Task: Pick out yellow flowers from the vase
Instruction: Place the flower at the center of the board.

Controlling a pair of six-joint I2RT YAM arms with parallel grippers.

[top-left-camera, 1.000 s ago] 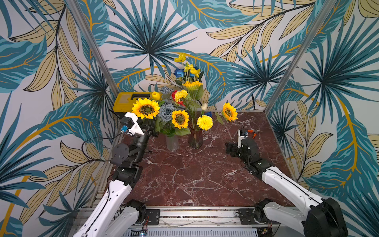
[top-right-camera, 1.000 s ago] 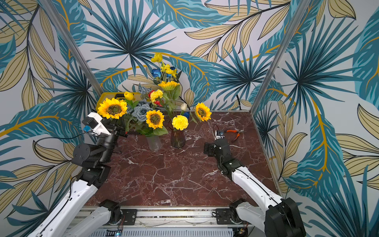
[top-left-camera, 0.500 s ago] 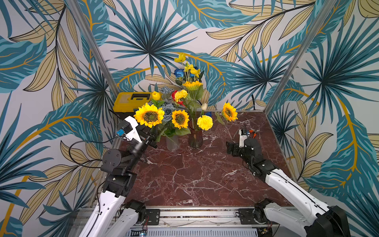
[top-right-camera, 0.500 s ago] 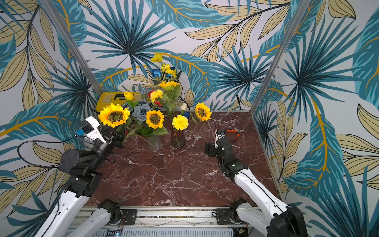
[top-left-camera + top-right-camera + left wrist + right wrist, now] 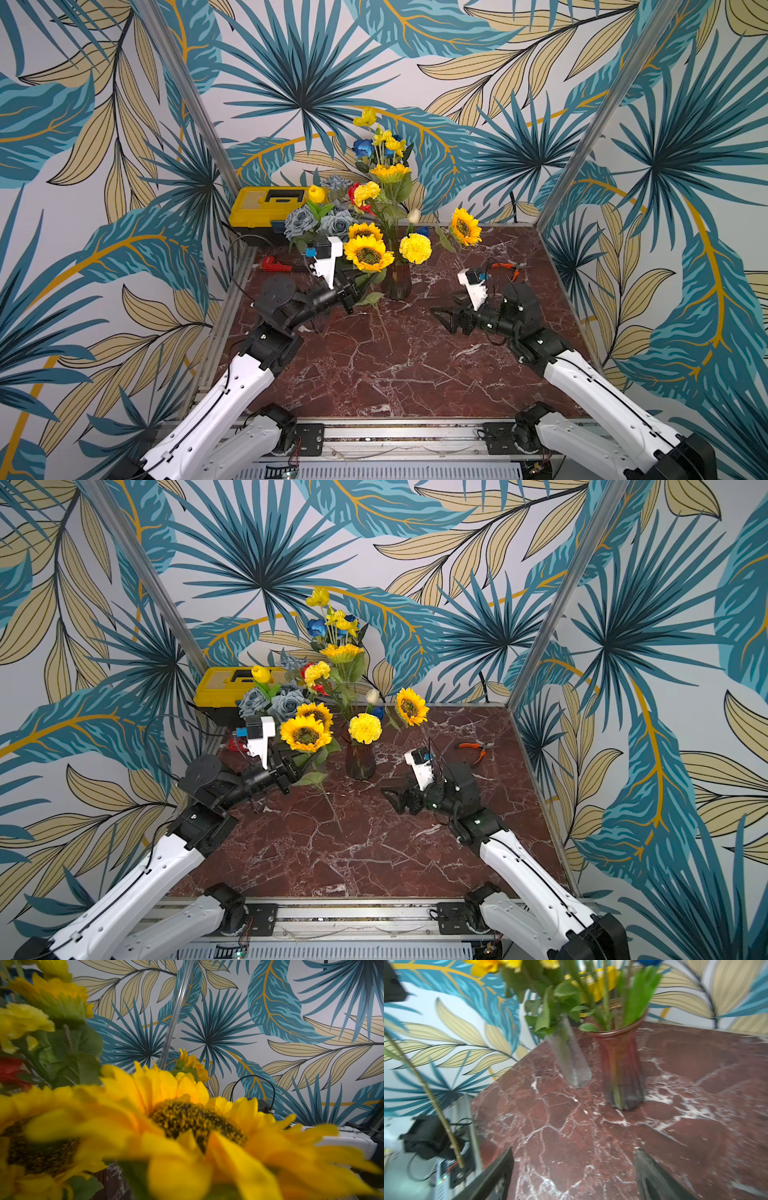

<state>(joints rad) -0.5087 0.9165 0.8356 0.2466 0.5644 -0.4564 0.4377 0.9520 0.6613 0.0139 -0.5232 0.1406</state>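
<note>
The sunflower (image 5: pixel 368 254) has come out of the clear glass vase (image 5: pixel 571 1059). Its stem now dangles free above the desk (image 5: pixel 415 374), pinched by the left end effector (image 5: pixel 351 289). That is one yellow bloom extracted, ready to set down. The right end effector (image 5: pixel 442 316) is spread and empty, near the stem.

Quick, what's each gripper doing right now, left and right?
Left gripper: closed, holding the sunflower by its stem.
Right gripper: open, holding nothing.
</note>
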